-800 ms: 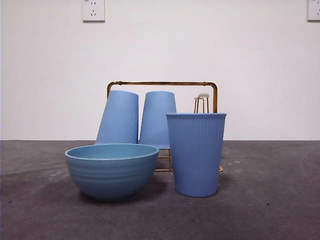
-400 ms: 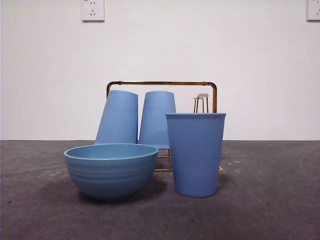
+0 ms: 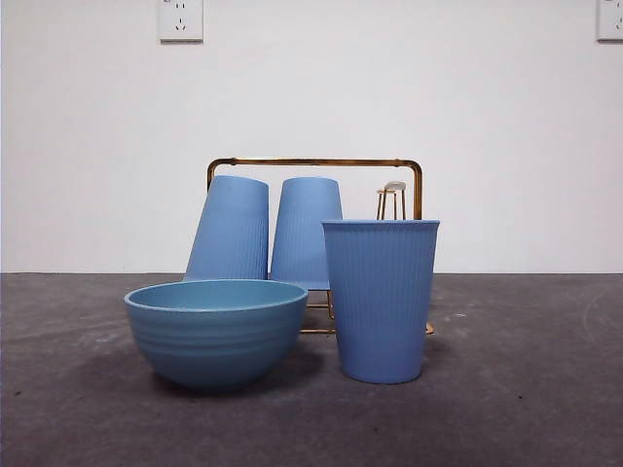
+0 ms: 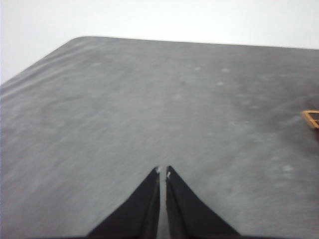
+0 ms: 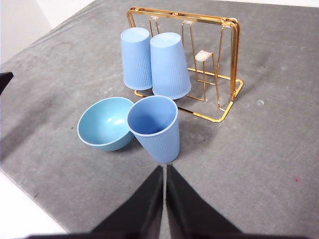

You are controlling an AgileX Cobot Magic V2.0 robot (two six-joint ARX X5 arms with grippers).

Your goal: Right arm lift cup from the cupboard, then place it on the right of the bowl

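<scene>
A ribbed blue cup [image 3: 381,300] stands upright on the grey table, just right of the wide blue bowl [image 3: 216,331]; the front view shows a small gap between the cup [image 5: 155,127] and the bowl [image 5: 104,123]. Behind them stands the gold wire cupboard [image 3: 419,190] with two more blue cups [image 3: 232,229] [image 3: 307,232] upside down on its pegs. My right gripper [image 5: 164,169] is shut and empty, a little back from the upright cup. My left gripper [image 4: 163,172] is shut and empty over bare table. Neither arm shows in the front view.
A free peg with a white tip [image 5: 205,56] stands at the cupboard's right end. A corner of the cupboard's base [image 4: 312,118] shows in the left wrist view. The table's edge [image 5: 20,191] runs near the bowl's side in the right wrist view.
</scene>
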